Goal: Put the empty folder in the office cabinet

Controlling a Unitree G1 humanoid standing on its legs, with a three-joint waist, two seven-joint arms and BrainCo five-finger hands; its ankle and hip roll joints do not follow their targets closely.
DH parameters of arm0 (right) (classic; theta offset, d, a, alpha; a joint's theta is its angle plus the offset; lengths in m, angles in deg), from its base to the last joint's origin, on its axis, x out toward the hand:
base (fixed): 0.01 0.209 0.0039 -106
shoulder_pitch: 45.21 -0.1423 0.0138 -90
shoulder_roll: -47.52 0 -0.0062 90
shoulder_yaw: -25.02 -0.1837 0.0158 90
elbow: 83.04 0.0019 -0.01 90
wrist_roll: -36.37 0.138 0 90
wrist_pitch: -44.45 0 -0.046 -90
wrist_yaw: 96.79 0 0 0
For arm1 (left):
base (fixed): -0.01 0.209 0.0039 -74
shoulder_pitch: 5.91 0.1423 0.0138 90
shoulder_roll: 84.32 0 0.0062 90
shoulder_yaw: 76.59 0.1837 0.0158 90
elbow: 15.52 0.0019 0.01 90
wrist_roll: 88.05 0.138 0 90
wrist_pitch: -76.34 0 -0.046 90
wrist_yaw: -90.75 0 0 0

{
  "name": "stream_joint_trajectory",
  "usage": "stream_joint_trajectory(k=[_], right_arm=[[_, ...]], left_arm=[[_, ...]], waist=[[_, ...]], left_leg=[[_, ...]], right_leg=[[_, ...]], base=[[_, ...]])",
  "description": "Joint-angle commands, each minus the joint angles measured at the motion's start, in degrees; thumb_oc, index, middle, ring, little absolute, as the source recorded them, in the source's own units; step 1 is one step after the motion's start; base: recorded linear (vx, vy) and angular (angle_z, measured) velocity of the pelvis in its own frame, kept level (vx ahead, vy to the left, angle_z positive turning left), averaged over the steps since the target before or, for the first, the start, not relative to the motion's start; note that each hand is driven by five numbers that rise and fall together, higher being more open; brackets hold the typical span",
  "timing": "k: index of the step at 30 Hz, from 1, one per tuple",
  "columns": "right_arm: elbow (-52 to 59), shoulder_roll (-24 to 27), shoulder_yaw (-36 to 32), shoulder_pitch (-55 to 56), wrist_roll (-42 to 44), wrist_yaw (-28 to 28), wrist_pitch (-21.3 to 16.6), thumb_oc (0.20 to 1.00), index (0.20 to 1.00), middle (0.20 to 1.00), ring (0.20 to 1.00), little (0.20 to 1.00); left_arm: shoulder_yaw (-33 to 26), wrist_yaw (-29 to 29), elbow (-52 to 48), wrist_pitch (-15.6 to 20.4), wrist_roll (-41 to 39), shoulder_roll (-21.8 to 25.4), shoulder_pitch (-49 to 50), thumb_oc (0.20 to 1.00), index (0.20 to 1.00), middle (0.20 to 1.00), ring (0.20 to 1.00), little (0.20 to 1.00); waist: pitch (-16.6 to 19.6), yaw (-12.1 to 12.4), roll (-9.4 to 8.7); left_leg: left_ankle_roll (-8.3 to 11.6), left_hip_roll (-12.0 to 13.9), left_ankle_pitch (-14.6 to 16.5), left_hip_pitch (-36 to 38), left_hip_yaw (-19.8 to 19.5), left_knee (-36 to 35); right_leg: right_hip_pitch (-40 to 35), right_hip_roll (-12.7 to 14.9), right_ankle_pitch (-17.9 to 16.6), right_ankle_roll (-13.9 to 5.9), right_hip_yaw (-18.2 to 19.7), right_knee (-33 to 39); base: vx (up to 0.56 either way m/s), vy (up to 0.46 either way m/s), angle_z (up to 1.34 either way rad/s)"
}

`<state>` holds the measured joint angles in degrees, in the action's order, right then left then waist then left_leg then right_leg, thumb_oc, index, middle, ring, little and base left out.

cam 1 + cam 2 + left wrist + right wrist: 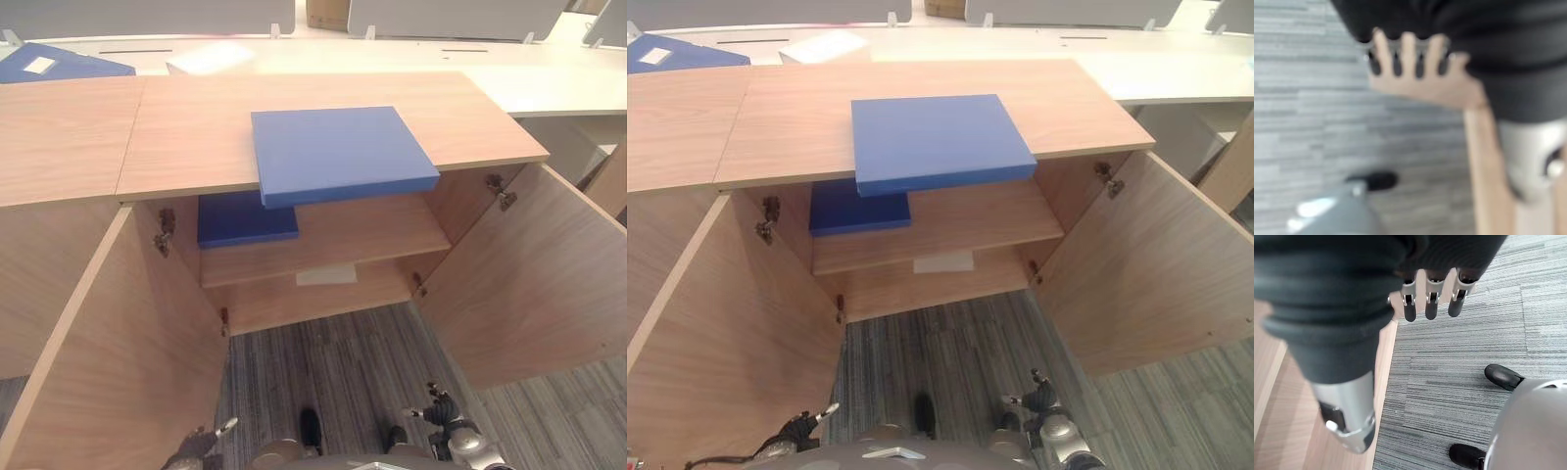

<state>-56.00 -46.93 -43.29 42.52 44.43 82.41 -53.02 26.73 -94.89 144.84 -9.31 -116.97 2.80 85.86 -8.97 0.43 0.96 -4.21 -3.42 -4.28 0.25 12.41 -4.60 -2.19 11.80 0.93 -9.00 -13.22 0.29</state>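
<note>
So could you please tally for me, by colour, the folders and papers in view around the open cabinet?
Blue folders: 3, one on the cabinet top, one on the upper shelf, one on the desk behind at the far left
White sheets: 2, one on the lower shelf, one on the desk behind
Total: 5

We see an office: wooden cabinet (pixel 323 147), blue folders (pixel 338 152), white desks (pixel 549 83) with partition screens (pixel 451 15), grey carpet (pixel 343 362).
</note>
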Motion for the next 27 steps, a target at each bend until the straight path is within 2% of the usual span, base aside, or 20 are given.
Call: stream_joint_trajectory(k=[1, 2, 4, 5, 8, 11, 15, 19, 20, 21, 22, 25, 27], right_arm=[[0.4, 4.6, 0.0, -3.0, -0.9, -0.6, 1.9, 1.0, 1.0, 1.0, 1.0, 1.0], [0.8, 5.2, -0.3, -2.6, -2.5, -0.8, 1.5, 1.0, 1.0, 1.0, 1.0, 1.0], [1.5, 5.9, -0.7, -2.1, -3.0, -0.3, 1.9, 1.0, 1.0, 1.0, 1.0, 1.0], [2.3, 6.6, -1.0, -1.8, -3.4, -0.1, 2.3, 1.0, 1.0, 1.0, 1.0, 1.0], [3.8, 7.9, -1.2, -1.3, -3.2, 0.0, 2.1, 1.0, 1.0, 1.0, 1.0, 1.0], [4.0, 8.7, -1.2, -1.4, -2.9, -0.1, 1.6, 1.0, 1.0, 1.0, 1.0, 1.0], [4.2, 9.4, -0.6, -1.4, -3.8, 0.5, 1.2, 1.0, 1.0, 1.0, 1.0, 1.0], [4.2, 9.4, -0.5, -1.3, -3.8, 0.6, 1.3, 1.0, 1.0, 1.0, 1.0, 1.0], [4.3, 9.4, -0.5, -0.9, -3.7, 0.9, 1.9, 1.0, 1.0, 1.0, 1.0, 1.0], [4.3, 9.4, -0.5, -0.9, -3.7, 0.9, 1.9, 1.0, 1.0, 1.0, 1.0, 1.0], [4.0, 9.3, -0.8, -0.4, -4.0, 1.3, 1.8, 1.0, 1.0, 1.0, 1.0, 1.0], [4.0, 9.3, -0.8, -0.4, -4.0, 1.3, 1.8, 1.0, 1.0, 1.0, 1.0, 1.0], [4.0, 9.3, -0.9, 0.5, -4.9, 1.3, 1.6, 1.0, 1.0, 1.0, 1.0, 1.0]], left_arm=[[-1.3, 1.4, -2.3, 3.5, -2.6, 0.2, -3.3, 1.0, 1.0, 1.0, 1.0, 1.0], [-1.2, 2.0, -4.0, 5.1, -3.3, 0.3, -2.0, 1.0, 1.0, 1.0, 1.0, 1.0], [-1.8, 3.9, -6.2, 6.3, -3.5, 0.2, -1.4, 1.0, 1.0, 1.0, 1.0, 1.0], [-2.3, 6.5, -8.0, 7.9, -1.8, 0.1, -1.1, 1.0, 1.0, 1.0, 1.0, 1.0], [-3.5, 11.1, -12.5, 8.8, 1.6, 0.8, -1.9, 1.0, 1.0, 1.0, 1.0, 1.0], [-4.1, 14.9, -15.1, 10.6, 6.1, 2.0, -2.4, 1.0, 1.0, 1.0, 1.0, 1.0], [-4.6, 19.9, -20.0, 11.1, 12.7, 5.1, -2.7, 1.0, 1.0, 1.0, 1.0, 1.0], [-4.5, 20.5, -20.8, 11.3, 13.7, 5.8, -2.7, 1.0, 1.0, 1.0, 1.0, 1.0], [-4.6, 23.2, -22.8, 11.3, 15.9, 6.8, -2.8, 1.0, 1.0, 1.0, 1.0, 1.0], [-4.6, 23.2, -22.8, 11.3, 15.9, 6.8, -2.8, 1.0, 1.0, 1.0, 1.0, 1.0], [-4.5, 26.6, -25.7, 11.7, 19.5, 8.4, -2.9, 1.0, 1.0, 1.0, 1.0, 1.0], [-4.5, 26.6, -25.7, 11.7, 19.5, 8.4, -2.9, 1.0, 1.0, 1.0, 1.0, 1.0], [-3.1, 29.0, -33.1, 9.9, 26.4, 12.7, -3.5, 1.0, 1.0, 1.0, 1.0, 1.0]], waist=[[-3.4, 0.0, 0.07], [-2.8, -0.1, 0.42], [-2.4, -0.2, 0.7], [-2.1, -0.2, 0.8], [-2.3, -0.1, 1.02], [-2.3, -0.2, 1.26], [-1.4, -0.4, 1.67], [-1.2, -0.5, 1.78], [-0.8, -0.7, 2.01], [-0.8, -0.7, 2.01], [-0.4, -0.8, 2.24], [-0.4, -0.8, 2.24], [0.1, -1.2, 2.37]], left_leg=[[4.92, 8.9, 6.0, 5.2, -0.8, 1.8], [6.07, 10.4, 5.2, 5.5, -0.8, 1.9], [7.22, 11.8, 4.2, 5.6, -0.4, 1.8], [8.09, 12.8, 3.3, 5.1, -0.4, 1.8], [9.13, 13.9, 2.2, 4.1, -0.1, 2.6], [9.5, 14.1, 1.9, 4.2, 0.1, 2.6], [9.61, 13.5, 2.3, 5.7, 0.3, 1.5], [9.59, 13.4, 2.4, 6.0, 0.4, 1.3], [9.59, 13.3, 2.6, 6.7, 0.7, 0.9], [9.59, 13.3, 2.6, 6.7, 0.7, 0.9], [9.59, 13.3, 3.0, 7.4, 1.1, 0.4], [9.59, 13.3, 3.0, 7.4, 1.1, 0.4], [9.37, 13.0, 4.0, 8.5, 1.7, -0.1]], right_leg=[[-1.7, -0.2, -1.8, 1.35, 0.5, 0.0], [-3.0, -1.2, -1.3, 2.18, 0.1, 1.3], [-4.0, -2.1, -0.9, 3.03, -0.4, 2.4], [-4.4, -2.6, -0.7, 3.67, -1.1, 2.9], [-4.6, -2.8, -0.6, 4.46, -2.1, 3.1], [-4.6, -3.0, -0.6, 4.76, -2.5, 3.2], [-5.5, -3.0, -0.7, 4.75, -2.3, 4.0], [-5.6, -2.9, -0.7, 4.65, -2.2, 4.1], [-5.9, -2.7, -0.7, 4.46, -2.0, 4.4], [-5.9, -2.7, -0.7, 4.46, -2.0, 4.4], [-6.2, -2.6, -0.7, 4.17, -1.9, 4.6], [-6.2, -2.6, -0.7, 4.17, -1.9, 4.6], [-6.5, -2.8, -0.4, 3.77, -1.2, 4.7]], base=[[0.11, -0.292, 0.04], [0.13, -0.342, 0.08], [0.09, -0.21, 0.12], [0.02, -0.126, 0.14], [-0.03, -0.035, 0.16], [-0.01, 0.031, 0.52], [0.05, 0.063, 0.13], [0.03, 0.027, 0.0], [0.05, 0.042, -0.05], [0.11, 0.081, -0.06], [0.06, 0.039, -0.01], [0.03, 0.02, -0.04], [0.08, 0.025, -0.19]])
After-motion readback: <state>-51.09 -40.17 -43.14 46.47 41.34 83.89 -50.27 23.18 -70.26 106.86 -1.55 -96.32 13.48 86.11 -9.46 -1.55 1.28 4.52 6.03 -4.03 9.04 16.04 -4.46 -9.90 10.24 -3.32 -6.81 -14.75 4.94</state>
